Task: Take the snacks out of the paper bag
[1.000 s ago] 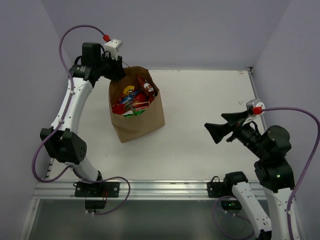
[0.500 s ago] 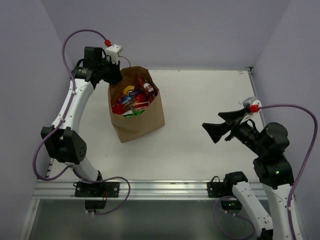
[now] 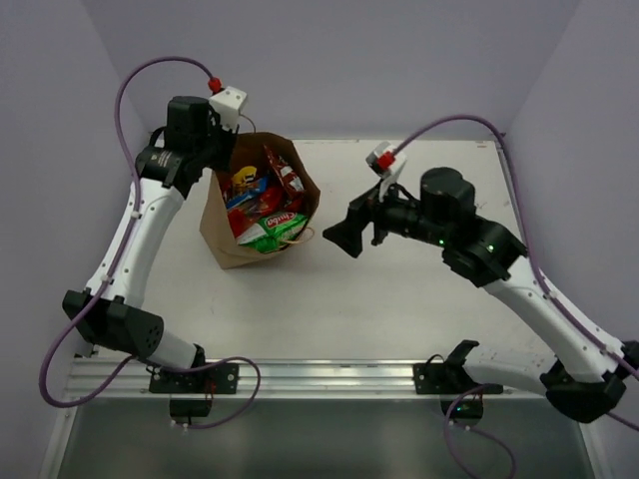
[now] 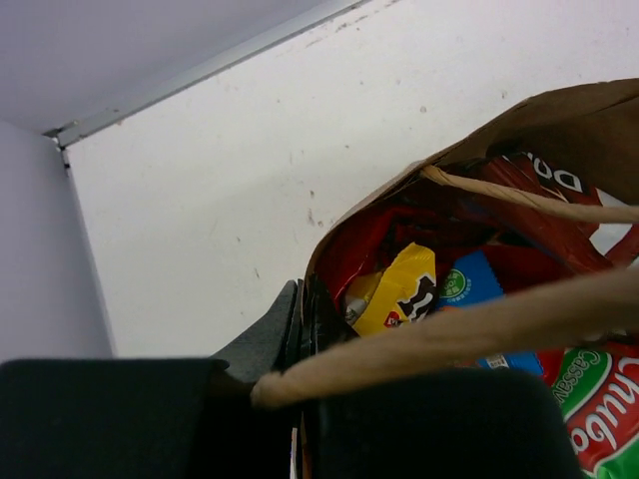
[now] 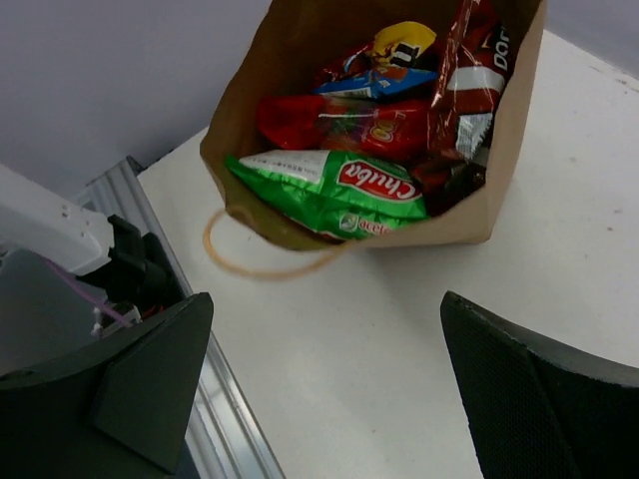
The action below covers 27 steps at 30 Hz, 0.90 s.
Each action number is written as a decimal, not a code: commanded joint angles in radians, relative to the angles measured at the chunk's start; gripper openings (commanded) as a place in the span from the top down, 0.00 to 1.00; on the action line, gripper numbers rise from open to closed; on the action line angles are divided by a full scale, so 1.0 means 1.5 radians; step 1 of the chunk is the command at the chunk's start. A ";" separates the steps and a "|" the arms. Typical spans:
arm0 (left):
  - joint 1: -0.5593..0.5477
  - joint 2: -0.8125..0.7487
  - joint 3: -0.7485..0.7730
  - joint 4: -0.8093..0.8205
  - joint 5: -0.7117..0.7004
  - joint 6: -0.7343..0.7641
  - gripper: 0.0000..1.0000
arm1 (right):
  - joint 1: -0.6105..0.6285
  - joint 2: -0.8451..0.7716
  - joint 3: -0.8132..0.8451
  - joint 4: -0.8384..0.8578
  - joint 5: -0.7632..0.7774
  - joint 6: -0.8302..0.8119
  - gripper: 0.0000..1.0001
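The brown paper bag (image 3: 222, 238) leans tilted at the back left, its mouth facing up and right. It is full of snacks: a green-white chip bag (image 3: 268, 233), red packets (image 3: 262, 203) and a yellow packet (image 3: 243, 179). My left gripper (image 3: 226, 152) is shut on the bag's back rim; in the left wrist view the jaws (image 4: 303, 311) clamp the paper edge, with a twisted handle (image 4: 469, 332) across the front. My right gripper (image 3: 344, 233) is open and empty, just right of the bag's mouth. In the right wrist view the gripper (image 5: 329, 389) faces the green-white bag (image 5: 339, 188) and a Doritos bag (image 5: 479, 60).
The other bag handle (image 5: 262, 261) sticks out as a loop above the white table (image 3: 399, 299) in front of the mouth. Purple walls close in the back and both sides. A metal rail (image 3: 329, 374) runs along the near edge.
The right arm has swung far left from the right side to the bag's mouth. The bag has tilted toward the front and right, with the left gripper on its rim.
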State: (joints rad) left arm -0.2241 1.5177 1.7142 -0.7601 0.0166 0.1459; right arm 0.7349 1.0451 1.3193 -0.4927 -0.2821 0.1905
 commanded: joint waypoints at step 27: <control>-0.134 -0.224 -0.171 0.156 -0.154 -0.039 1.00 | 0.183 0.436 0.238 0.133 0.311 0.251 0.26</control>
State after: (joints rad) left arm -0.4141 1.2289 1.4254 -0.6899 -0.1860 0.1085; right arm 1.0077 1.6661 1.6436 -0.3408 0.0776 0.4503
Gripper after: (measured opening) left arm 0.031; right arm 0.736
